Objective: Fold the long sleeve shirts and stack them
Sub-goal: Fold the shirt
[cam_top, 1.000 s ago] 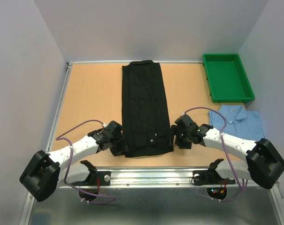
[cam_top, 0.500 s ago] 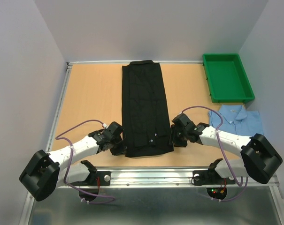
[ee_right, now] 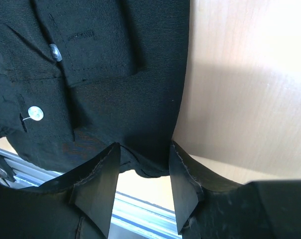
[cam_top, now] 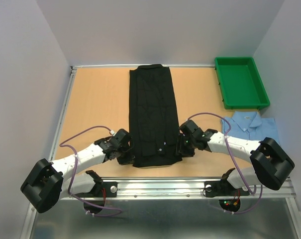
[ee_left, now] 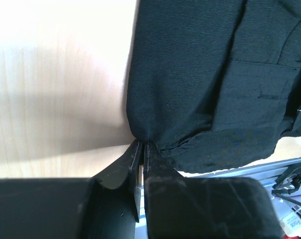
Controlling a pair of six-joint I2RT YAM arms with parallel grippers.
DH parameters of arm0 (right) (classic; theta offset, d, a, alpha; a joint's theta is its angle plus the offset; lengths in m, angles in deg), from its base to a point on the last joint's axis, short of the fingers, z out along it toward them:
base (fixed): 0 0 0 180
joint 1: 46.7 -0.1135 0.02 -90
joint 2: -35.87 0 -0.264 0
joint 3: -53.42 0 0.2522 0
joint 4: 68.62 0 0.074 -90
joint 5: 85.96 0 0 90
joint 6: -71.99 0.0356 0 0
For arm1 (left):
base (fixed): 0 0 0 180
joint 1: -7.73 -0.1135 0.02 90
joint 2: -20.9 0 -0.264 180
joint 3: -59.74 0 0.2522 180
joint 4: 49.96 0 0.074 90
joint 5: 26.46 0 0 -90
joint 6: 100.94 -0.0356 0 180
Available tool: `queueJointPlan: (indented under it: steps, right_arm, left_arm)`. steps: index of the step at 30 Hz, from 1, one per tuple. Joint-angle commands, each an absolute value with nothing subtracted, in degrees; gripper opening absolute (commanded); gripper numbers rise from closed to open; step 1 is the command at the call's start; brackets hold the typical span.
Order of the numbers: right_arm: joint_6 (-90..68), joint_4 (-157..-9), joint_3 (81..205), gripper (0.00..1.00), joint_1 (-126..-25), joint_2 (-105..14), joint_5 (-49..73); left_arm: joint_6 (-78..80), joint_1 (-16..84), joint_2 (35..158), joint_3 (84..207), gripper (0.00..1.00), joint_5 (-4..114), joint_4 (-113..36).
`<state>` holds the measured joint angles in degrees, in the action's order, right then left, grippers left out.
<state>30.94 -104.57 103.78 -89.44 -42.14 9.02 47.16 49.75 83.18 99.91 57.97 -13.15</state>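
The black shirt (cam_top: 153, 117) lies folded into a long narrow strip down the middle of the table, collar end away from me, white buttons showing. My left gripper (cam_top: 129, 158) is shut on its near left corner; the left wrist view shows the jaws pinched on the black cloth (ee_left: 200, 89). My right gripper (cam_top: 182, 148) is open at the near right corner; in the right wrist view the fingers (ee_right: 98, 174) straddle the black hem (ee_right: 115, 74). The light blue shirt (cam_top: 252, 127) lies folded at the right.
A green plastic tray (cam_top: 240, 82) stands at the back right, just behind the blue shirt. The table's near metal rail (cam_top: 160, 186) runs just below the black shirt's end. Bare wooden tabletop (cam_top: 98, 104) lies left of the black shirt.
My right gripper has moved left onto the black shirt's near right corner. My left gripper has closed on the left corner, barely moving.
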Motion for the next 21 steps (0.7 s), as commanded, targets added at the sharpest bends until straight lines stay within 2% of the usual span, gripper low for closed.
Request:
queueJointPlan:
  steps: [1,7,14,15,17,21]
  right_arm:
    - [30.9,-111.6,101.4,0.50,-90.5,-45.1,7.7]
    - [30.4,-114.1,100.2,0.48,-90.6,-44.5,5.8]
    - [29.5,-114.8,100.5,0.20,-90.6,-44.0,5.0]
    - [28.7,-115.4,101.0,0.10,-90.6,-43.3,4.9]
    - [27.4,-116.6,102.6,0.01,-90.6,-42.4,4.8]
    - [25.5,-119.2,104.4,0.01,-90.6,-40.5,6.3]
  left_arm:
    - [45.3,50.1,83.4,102.8,0.10,58.9,-11.4]
    - [44.6,50.1,82.8,102.9,0.06,59.2,-10.8]
    - [44.3,50.1,81.8,103.5,0.00,59.6,-9.7]
    - [43.7,50.1,81.6,104.4,0.00,60.0,-8.7]
    - [43.1,50.0,81.0,105.7,0.00,60.6,-7.4]
    - [41.4,50.0,80.2,108.2,0.00,59.6,-4.9]
